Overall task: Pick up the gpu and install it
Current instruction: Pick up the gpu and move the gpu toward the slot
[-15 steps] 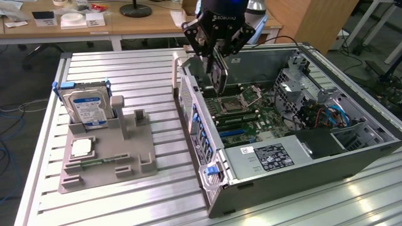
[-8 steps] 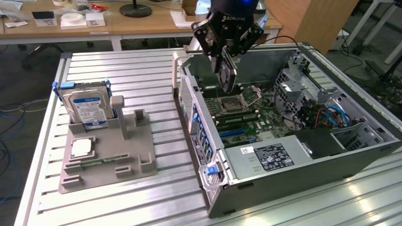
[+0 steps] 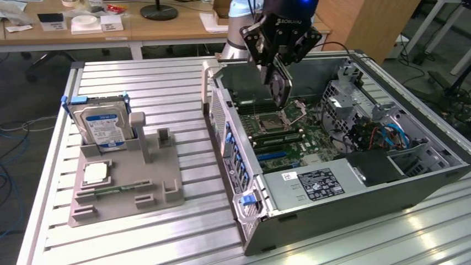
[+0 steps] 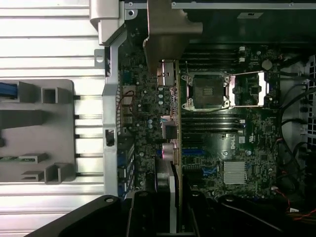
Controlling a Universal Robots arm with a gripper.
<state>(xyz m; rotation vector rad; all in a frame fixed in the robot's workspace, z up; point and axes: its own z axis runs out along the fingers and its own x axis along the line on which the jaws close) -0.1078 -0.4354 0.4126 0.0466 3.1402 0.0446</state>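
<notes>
Grey plastic sits off to one side: the holder [image 3: 125, 187] lies by the surface's [image 3: 147, 83] edge on the exterior view's left. A small square chip [image 3: 96, 174] rests flat on it, and the hard drive [image 3: 103, 126] stands at its far end. Beside it, toward the exterior view's right, is the open computer case [image 3: 331, 207].

Deeper in, over the motherboard [image 3: 298, 146] and close to the case's far wall, my hand [image 3: 275, 69] is closed partway, fingers clamped on the gpu [image 3: 281, 88]. The card hangs clear below the fingers, above the processor socket [image 3: 268, 122], and touches nothing that I can make out.

I judge the pickup done and the placing step under way, with the card not yet seated.

In the exterior view the card is held on edge. Its long axis runs about level over the board, with the bracket end toward the case's far wall. In the wrist view its thin edge runs away from the fingers and crosses the line of the blue slots [image 4: 193, 153]. I read the grey piece at its far end as the bracket.

Seating it would call for the card's connector edge to lie along a slot, with the bracket at the ported wall, and for a slow, square descent.
</notes>
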